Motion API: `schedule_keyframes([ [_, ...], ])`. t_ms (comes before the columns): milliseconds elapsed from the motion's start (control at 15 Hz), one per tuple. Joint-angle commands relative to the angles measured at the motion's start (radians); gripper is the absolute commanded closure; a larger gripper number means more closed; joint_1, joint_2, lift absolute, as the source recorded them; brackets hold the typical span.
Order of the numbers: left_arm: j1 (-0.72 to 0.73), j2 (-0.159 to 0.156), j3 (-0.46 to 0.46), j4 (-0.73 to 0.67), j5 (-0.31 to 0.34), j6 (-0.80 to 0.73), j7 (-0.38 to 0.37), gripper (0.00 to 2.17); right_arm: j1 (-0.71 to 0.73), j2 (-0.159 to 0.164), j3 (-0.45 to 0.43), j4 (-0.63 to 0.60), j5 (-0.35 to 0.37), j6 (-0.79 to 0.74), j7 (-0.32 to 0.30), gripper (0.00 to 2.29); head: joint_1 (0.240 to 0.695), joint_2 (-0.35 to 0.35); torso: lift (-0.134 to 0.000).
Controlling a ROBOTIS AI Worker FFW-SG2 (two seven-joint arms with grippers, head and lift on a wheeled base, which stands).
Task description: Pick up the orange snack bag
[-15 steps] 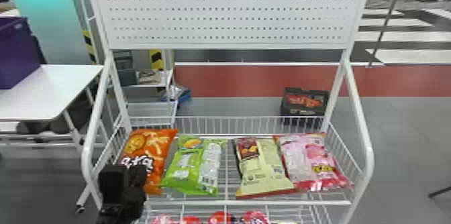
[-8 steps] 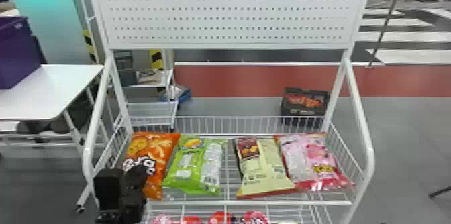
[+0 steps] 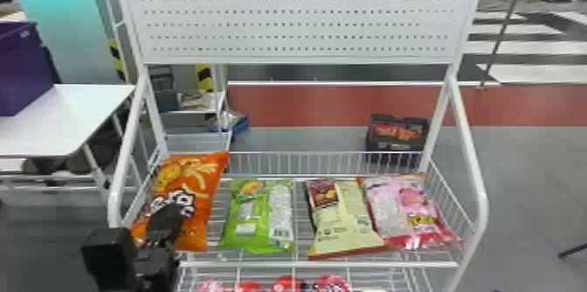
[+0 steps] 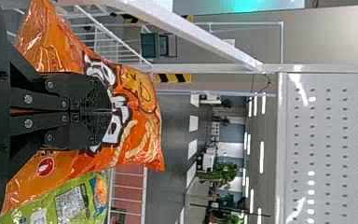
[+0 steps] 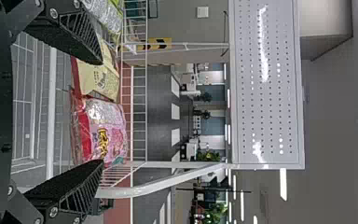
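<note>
- The orange snack bag [image 3: 209,182] is at the left end of the white wire basket [image 3: 323,265], tilted up, its top corner above the tops of the other bags.
- The left gripper [image 3: 168,213] is at the near side of this bag, its fingers closed together and clamped on the orange wrapper.
- I cannot tell whether the bag's lower edge touches the wire.
- In the right wrist view, the right gripper [image 5: 102,112] has its fingers wide apart, with nothing between them; the bags lie beyond.
- Next along the basket lies a green bag [image 3: 257,217], then, past a gap, a cream bag [image 3: 345,225], touching a pink bag [image 3: 408,212] at the right end.
- Red and pink packs [image 3: 288,284] sit on the level below.
- A white pegboard [image 3: 297,15] stands above the basket.
- To the left, a purple box [image 3: 22,64] rests on a white table [image 3: 83,112].
</note>
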Motion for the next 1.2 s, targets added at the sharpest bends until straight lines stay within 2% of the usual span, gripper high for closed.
schedule_keyframes([
  [0,0.083,0.005,0.017,-0.058,0.000,-0.086,0.003,1.42,0.000,0.000,0.002,0.000,-0.001,0.000,0.000,0.14,0.499,0.000,0.000],
  [600,0.321,0.029,0.018,-0.127,0.018,-0.405,-0.005,1.42,-0.002,-0.003,0.006,0.000,-0.002,0.000,0.000,0.14,0.499,0.000,0.000],
  [1133,0.476,0.043,0.040,-0.145,-0.002,-0.593,-0.014,1.42,-0.005,-0.009,0.012,0.000,-0.002,0.000,0.000,0.14,0.499,0.000,0.000],
])
